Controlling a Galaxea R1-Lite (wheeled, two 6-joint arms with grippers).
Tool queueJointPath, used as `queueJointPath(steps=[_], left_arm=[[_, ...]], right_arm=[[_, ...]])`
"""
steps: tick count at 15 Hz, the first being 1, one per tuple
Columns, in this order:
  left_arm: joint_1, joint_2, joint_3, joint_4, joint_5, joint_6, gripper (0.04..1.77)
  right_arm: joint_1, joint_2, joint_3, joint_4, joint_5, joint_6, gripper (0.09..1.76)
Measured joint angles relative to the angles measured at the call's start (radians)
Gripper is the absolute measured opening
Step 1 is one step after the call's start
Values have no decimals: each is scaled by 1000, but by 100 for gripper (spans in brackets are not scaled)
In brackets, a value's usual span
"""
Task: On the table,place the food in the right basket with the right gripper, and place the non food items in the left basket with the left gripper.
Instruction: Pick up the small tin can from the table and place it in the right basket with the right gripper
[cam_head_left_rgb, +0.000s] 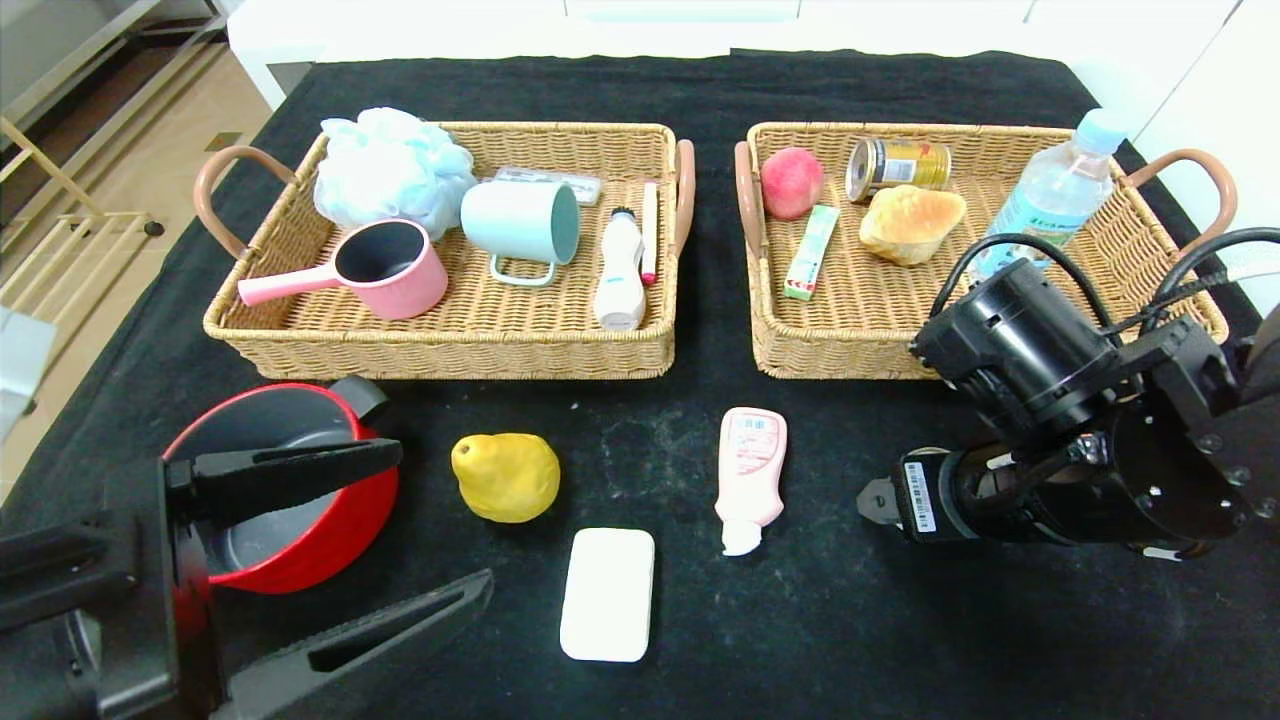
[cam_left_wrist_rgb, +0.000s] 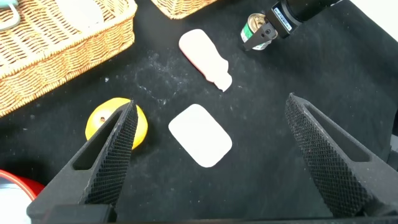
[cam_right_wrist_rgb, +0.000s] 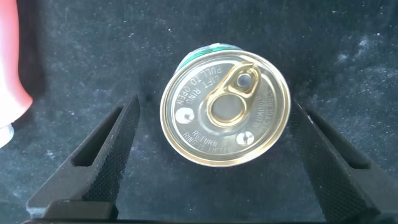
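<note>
Surface: you are looking at a table under a black cloth, with pale floor and a white counter behind it.
Left basket: wicker; it holds a bath pouf, pink pot, teal mug and other non-food items.
Right basket: wicker; it holds a peach, bread, a gold can, a water bottle and a small packet.
Right gripper: low over the cloth in front of the right basket, jaws spread wide on either side of the tin can, gripping nothing; you see the can's pull-ring lid from above, standing upright between the fingers.
Left gripper: jaws fully apart and empty, hovering at the near left of the table beside the red pot, with the white soap bar lying between its fingers in the left wrist view.
Still loose on the cloth: yellow pear, white soap bar, pink tube, red pot, tin can.
Risk, right side: you will be closing on a round, smooth wall; off-centre fingers would probably push the can aside or tip it.
Risk, left side: the soap bar lies flat and low, so a shallow approach would likely skid over it.
Risk, sorting: the pear sits on the left arm's side, yet it is food.
</note>
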Motion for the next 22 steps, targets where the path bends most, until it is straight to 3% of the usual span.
queueJointPath(steps=[19, 20, 22], left_arm=[[0, -11, 1, 0, 0, 14, 172], [0, -12, 1, 0, 0, 14, 172], [0, -12, 1, 0, 0, 15, 172]], right_arm=[[-10, 29, 1, -2, -3, 35, 171], [-10, 30, 1, -3, -3, 35, 162], [-10, 33, 1, -3, -2, 34, 127]])
